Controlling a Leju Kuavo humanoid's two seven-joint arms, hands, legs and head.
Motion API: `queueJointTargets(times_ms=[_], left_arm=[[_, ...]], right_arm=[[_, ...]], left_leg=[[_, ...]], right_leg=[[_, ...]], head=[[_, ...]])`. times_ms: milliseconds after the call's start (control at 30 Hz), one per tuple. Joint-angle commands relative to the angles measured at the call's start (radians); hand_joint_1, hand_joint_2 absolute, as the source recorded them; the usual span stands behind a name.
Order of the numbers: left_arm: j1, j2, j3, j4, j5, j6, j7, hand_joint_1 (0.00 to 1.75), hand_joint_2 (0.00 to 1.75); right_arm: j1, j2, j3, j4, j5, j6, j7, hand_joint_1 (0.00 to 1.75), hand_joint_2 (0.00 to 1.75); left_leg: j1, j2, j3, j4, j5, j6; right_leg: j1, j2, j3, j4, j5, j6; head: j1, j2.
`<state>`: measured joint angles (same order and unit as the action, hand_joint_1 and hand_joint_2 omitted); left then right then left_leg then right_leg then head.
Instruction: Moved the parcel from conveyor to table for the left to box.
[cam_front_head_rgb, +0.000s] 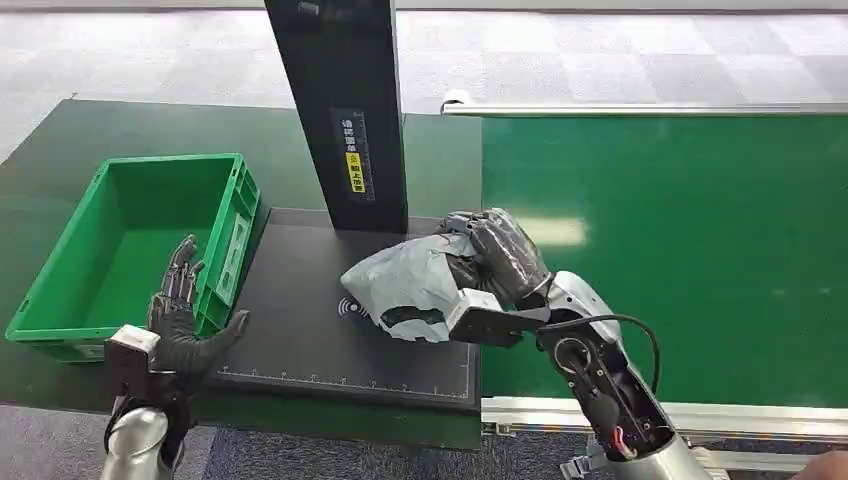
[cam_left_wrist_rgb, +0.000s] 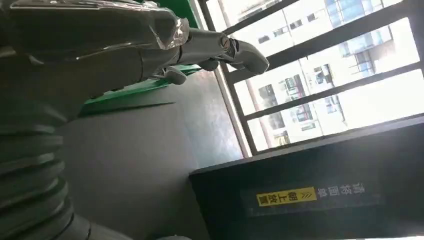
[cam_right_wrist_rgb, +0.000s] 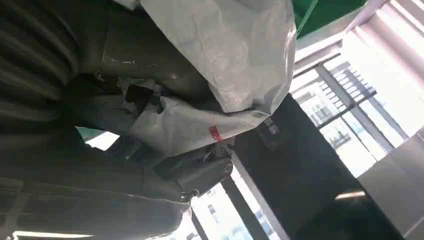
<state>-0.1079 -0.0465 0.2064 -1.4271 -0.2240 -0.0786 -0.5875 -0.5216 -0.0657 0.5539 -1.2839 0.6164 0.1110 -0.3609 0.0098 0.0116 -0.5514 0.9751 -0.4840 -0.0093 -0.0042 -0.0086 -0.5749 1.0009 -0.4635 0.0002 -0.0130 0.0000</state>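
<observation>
parcel (cam_front_head_rgb: 405, 285): grey poly mailer, soft, crumpled, probably light and slick. sits over the black scan mat (cam_front_head_rgb: 310, 345), clamped in right hand (cam_front_head_rgb: 495, 262), fingers wrapped on its right end. left hand (cam_front_head_rgb: 180, 320) spread apart, holding nothing, beside green crate (cam_front_head_rgb: 60, 320). best regripped across the bulky middle, not loose film edges.
</observation>
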Motion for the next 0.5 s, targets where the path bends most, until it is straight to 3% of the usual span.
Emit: queueJointTargets(times_ms=[33, 67, 167, 267, 300, 500], left_arm=[[-0.05, 0.025, 0.023, 0.095, 0.005, 0.004, -0.001, 0.0, 1.75], [-0.05, 0.026, 0.022, 0.098, 0.005, 0.004, -0.001, 0.0, 1.75], [-0.13, 0.032, -0.023, 0.21, 0.001, -0.014, 0.013, 0.0, 1.75], [-0.146, 0.032, -0.041, 0.228, -0.006, -0.002, 0.013, 0.0, 1.75], [-0.144, 0.033, -0.046, 0.226, -0.006, -0.001, 0.013, 0.0, 1.75], [-0.164, 0.03, -0.071, 0.241, -0.011, -0.011, 0.032, 0.0, 1.75]], right_arm=[[-0.117, 0.086, 0.091, 0.288, -0.008, -0.015, 0.003, 1.75, 1.75], [-0.129, 0.117, 0.103, 0.332, -0.016, 0.064, 0.019, 1.75, 1.75], [-0.185, 0.279, 0.148, 0.589, -0.01, 0.05, 0.052, 1.75, 1.75], [-0.203, 0.305, 0.161, 0.685, -0.037, 0.035, 0.028, 1.75, 1.75], [-0.211, 0.308, 0.166, 0.715, -0.045, 0.035, 0.03, 0.0, 1.75], [-0.195, 0.3, 0.113, 0.737, -0.119, 0.011, 0.037, 0.0, 1.75]], left_leg=[[0.0, 0.002, 0.002, -0.002, 0.001, 0.0], [0.0, 0.001, 0.002, -0.001, 0.0, 0.0], [0.0, 0.004, 0.002, -0.001, 0.0, 0.0], [0.0, 0.002, 0.003, -0.002, 0.001, -0.001], [0.0, 0.001, 0.002, -0.001, 0.001, 0.0], [0.0, -0.002, 0.002, -0.002, 0.001, 0.0]], right_leg=[[0.0, 0.004, 0.001, -0.001, 0.001, 0.0], [0.0, 0.002, 0.001, -0.001, 0.001, 0.0], [0.0, 0.005, 0.001, 0.0, 0.001, 0.0], [0.0, 0.003, 0.001, 0.0, 0.001, 0.0], [0.0, 0.002, 0.001, 0.0, 0.001, 0.0], [0.001, 0.0, 0.002, -0.001, 0.001, 0.001]], head=[[0.0, 0.0], [0.0, 0.0], [0.001, 0.0], [0.001, 0.0], [0.0, 0.0], [0.001, 0.0]])
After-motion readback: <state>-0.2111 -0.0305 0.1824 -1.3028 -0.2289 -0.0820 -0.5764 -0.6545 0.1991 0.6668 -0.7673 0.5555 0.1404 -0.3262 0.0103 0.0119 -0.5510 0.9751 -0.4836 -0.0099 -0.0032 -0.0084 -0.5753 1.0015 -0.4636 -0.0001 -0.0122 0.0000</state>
